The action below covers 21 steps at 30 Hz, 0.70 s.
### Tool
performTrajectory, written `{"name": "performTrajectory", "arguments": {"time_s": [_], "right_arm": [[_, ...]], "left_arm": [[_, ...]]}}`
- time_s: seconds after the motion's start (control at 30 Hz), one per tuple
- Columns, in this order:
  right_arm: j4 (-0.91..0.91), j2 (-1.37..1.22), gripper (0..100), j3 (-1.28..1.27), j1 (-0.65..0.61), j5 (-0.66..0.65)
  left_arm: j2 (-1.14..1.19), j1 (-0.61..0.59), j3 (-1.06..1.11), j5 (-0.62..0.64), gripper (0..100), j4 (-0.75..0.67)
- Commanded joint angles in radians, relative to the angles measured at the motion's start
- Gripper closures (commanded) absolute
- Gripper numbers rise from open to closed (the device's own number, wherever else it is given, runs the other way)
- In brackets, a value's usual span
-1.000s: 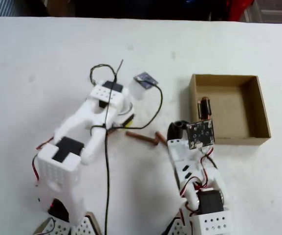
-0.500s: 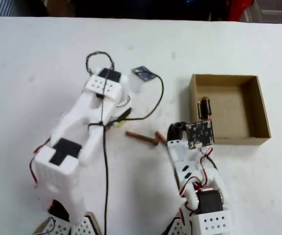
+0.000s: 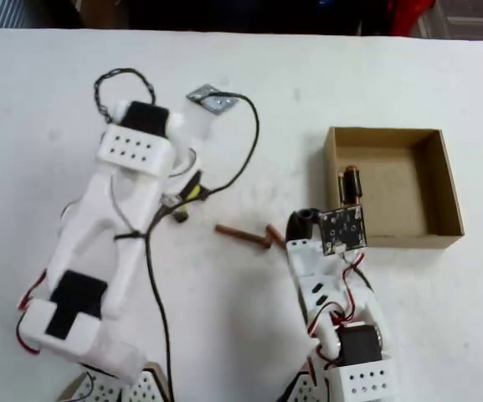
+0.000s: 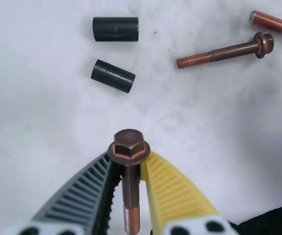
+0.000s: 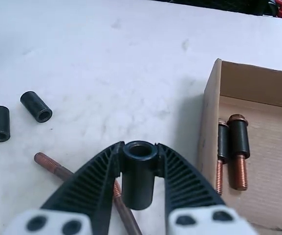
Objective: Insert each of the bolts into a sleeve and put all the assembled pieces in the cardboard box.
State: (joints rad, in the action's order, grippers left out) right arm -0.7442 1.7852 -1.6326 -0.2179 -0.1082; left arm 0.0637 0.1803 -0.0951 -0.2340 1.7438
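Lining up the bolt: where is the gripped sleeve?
In the right wrist view, the sleeve is clamped in the right gripper, beside the cardboard box's outer wall.

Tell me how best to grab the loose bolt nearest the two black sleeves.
Likely best: grip the bolt on its smooth shank just behind the flanged head, coming straight down, jaws across its length. It lies flat on the table, so only its sides are free; the flange should stop slipping.

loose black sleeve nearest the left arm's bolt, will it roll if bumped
Probably: that loose sleeve is a round tube lying on its side on the flat table, so a sideways nudge should roll it. It looks rigid, so a pinch likely won't deform it.
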Motion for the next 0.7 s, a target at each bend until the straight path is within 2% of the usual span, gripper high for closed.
{"name": "performTrajectory", "arguments": {"time_s": [0.0, 0.23, 0.67], "right_arm": [[0.013, 0.016, 98.1, 0.008, -0.071, -0.003], [0.019, 0.016, 98.1, 0.008, -0.200, -0.011], [0.271, 0.015, 98.1, -0.055, -0.335, -0.011]], "left_arm": [[-0.122, -0.008, -0.037, 0.017, 98, 0.034], [-0.321, -0.010, 0.184, 0.011, 98, 0.011], [-0.760, -0.015, 0.480, 0.015, 98, -0.176]]}}
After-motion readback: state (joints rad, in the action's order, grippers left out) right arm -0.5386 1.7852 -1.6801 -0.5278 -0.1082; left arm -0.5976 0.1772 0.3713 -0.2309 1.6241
